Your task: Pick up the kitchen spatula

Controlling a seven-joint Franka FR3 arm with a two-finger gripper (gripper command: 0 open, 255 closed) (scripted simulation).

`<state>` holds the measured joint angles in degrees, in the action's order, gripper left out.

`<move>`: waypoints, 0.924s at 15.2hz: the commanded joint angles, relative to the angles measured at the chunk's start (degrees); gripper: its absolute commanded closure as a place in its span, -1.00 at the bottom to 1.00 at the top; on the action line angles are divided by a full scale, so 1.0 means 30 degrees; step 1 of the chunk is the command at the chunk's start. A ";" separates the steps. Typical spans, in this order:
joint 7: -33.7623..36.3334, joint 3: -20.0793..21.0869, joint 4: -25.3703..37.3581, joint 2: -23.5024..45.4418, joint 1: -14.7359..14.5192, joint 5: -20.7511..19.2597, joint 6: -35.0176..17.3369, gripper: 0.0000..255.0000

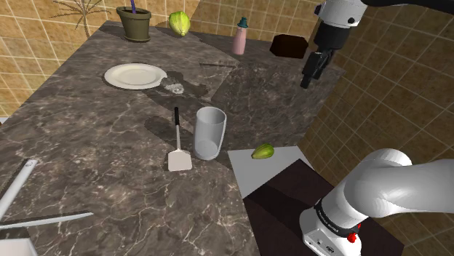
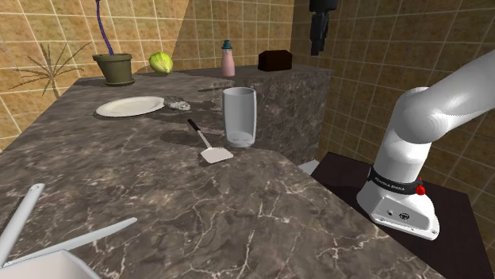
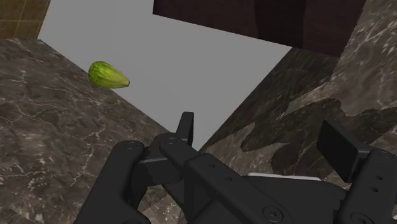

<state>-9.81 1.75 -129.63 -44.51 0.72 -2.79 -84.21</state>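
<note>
Pincer [image 1: 311,77] spread apart, empty, up above table [image 1: 102,189] | spatula [image 1: 179,151] flat on table, beside glass [image 1: 209,131]

Arm [image 1: 393,185] rises from 5 o'clock of the shoulder view, elbow bent, wrist at 1 o'clock. Gripper [image 1: 310,78] hangs high, pointing downward (slightly tilted toward 7 o'clock); fingers [image 3: 186,127] apart, clasping nothing.

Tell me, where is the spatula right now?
In the shoulder view the spatula lies flat on the dark veined counter, just left of the tall cup, with the white plate farther back.
</note>
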 commanded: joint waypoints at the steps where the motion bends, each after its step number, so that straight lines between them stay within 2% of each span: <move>1: 0.0000 0.0000 0.0000 0.0000 0.0000 0.0000 0.0000 -1.00; 7: 0.4308 0.2656 -0.1084 0.0442 -0.0121 0.2035 -0.1765 -1.00; 14: 0.9247 0.5871 -0.1012 0.2465 -0.0063 0.3868 -0.4262 -1.00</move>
<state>15.46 17.81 -132.83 -38.01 0.53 7.99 -95.91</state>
